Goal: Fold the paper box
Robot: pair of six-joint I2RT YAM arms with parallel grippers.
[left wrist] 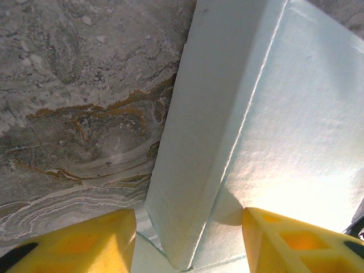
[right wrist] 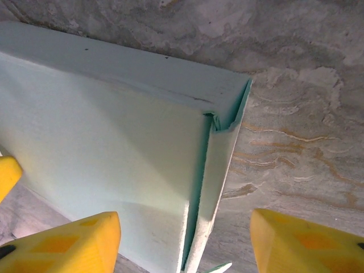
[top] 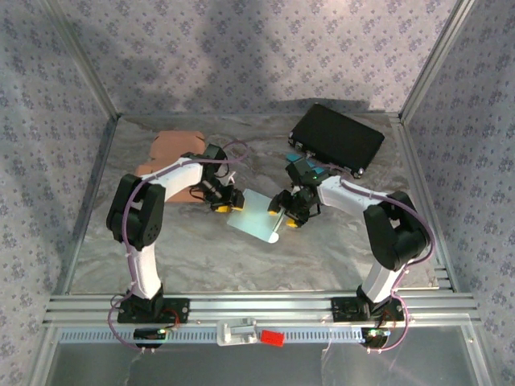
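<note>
So the paper box (top: pixel 256 217) is lying on the marbled table (top: pixel 201 257) pretty much dead centre of the top view, pale mint-white, with an arm at each end of it. The left gripper (top: pixel 226 202) is down at the box's upper left edge and the right gripper (top: pixel 289 211) is at its right edge, both low and close in.

On the left wrist cam the box (left wrist: pixel 273 131) sits across the right half of the frame. One side wall (left wrist: pixel 199 148) is folded up and runs from top centre down to bottom centre. The left gripper (left wrist: pixel 187 244) has its yellow fingers (left wrist: pixel 85 242) either side of that wall, fairly wide, with a gap showing on both sides, so it isn't clamping anything.

On the right wrist cam the box (right wrist: pixel 102 131) is over the left and centre, with its corner at upper right where a little tab (right wrist: pixel 230 116) pokes out of the seam. The right gripper (right wrist: pixel 185 242) is spread wide too. One finger (right wrist: pixel 68 244) is at lower left in front of the box's panel, the other at lower right over bare table (right wrist: pixel 296 142), and the box edge runs down between them. Can't tell if that lower left finger actually touches the panel.

Other stuff in the top view: a black case (top: pixel 338 138) at upper right, a brownish flat thing (top: pixel 169 153) at upper left behind the left arm, and a small red thing (top: pixel 272 338) on the rail at the bottom
</note>
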